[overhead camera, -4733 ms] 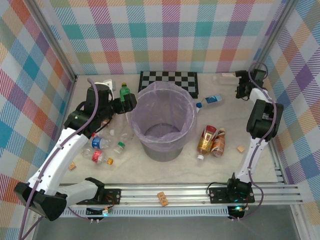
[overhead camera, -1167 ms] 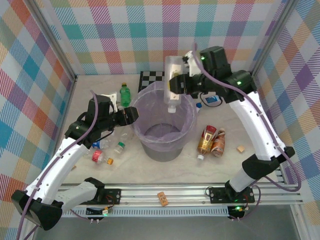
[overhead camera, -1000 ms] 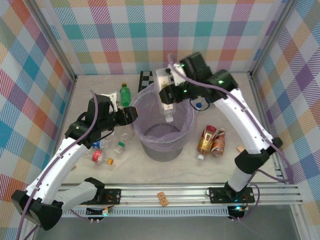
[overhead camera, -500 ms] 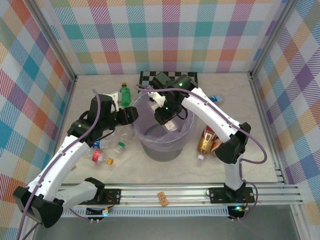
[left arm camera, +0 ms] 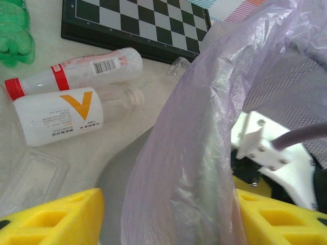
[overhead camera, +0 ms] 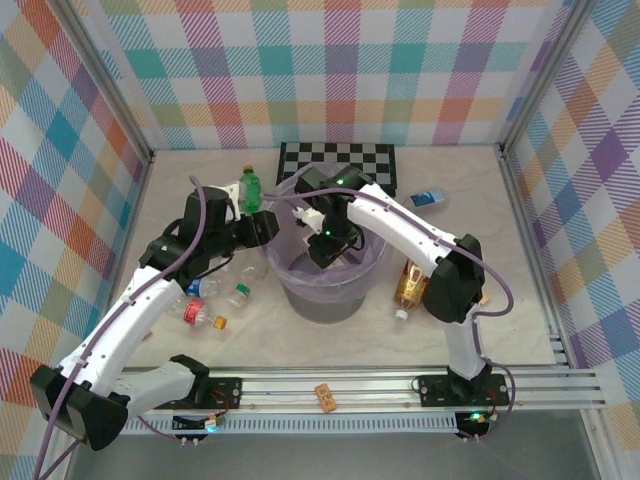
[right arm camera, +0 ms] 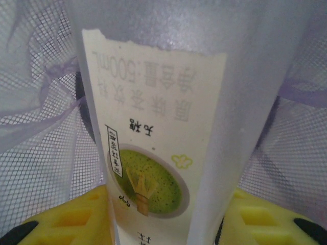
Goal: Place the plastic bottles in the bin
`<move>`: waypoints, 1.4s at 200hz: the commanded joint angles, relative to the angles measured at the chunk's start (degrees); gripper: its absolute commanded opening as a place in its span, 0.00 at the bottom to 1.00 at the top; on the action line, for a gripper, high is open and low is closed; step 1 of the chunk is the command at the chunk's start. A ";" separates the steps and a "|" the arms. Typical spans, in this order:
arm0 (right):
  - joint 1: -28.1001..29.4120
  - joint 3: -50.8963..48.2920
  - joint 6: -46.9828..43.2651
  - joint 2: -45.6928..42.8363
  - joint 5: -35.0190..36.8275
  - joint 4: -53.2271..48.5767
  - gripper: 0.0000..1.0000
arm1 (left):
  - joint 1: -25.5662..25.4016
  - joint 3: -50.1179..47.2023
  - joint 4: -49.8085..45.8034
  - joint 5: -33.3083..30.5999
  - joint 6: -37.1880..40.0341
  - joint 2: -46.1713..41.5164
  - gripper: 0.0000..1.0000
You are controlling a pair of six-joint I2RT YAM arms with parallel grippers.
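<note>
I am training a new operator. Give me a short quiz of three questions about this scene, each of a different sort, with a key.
1. True or false: the checkerboard lies inside the bin.
2. What is between the fingers of the right gripper? A: a tan block. B: a bottle with a pale label. C: nothing.
3. Fill in: the bag lining the bin is ___ in colour.
Key: 1 false; 2 B; 3 lavender.

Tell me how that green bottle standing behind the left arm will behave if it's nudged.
The green bottle stands upright on a narrow base, so a nudge would probably tip it. Its body looks round, so once down it would likely roll. It seems small and probably light.
</note>
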 commanded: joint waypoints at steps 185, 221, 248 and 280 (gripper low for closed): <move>-0.02 -4.27 1.97 -6.11 -3.17 7.05 0.79 | -0.45 -0.04 0.68 -2.06 1.40 -0.08 0.61; -0.02 0.82 0.99 -9.69 -4.26 4.69 0.80 | -0.45 0.35 0.39 -2.30 1.57 -0.13 0.61; -0.02 6.54 0.94 -12.60 -5.26 2.74 0.81 | -0.45 0.95 -0.07 -2.32 1.92 0.05 0.61; -0.66 11.67 3.36 -16.04 -0.80 2.28 0.99 | -0.44 1.39 0.11 -1.81 1.97 0.73 0.61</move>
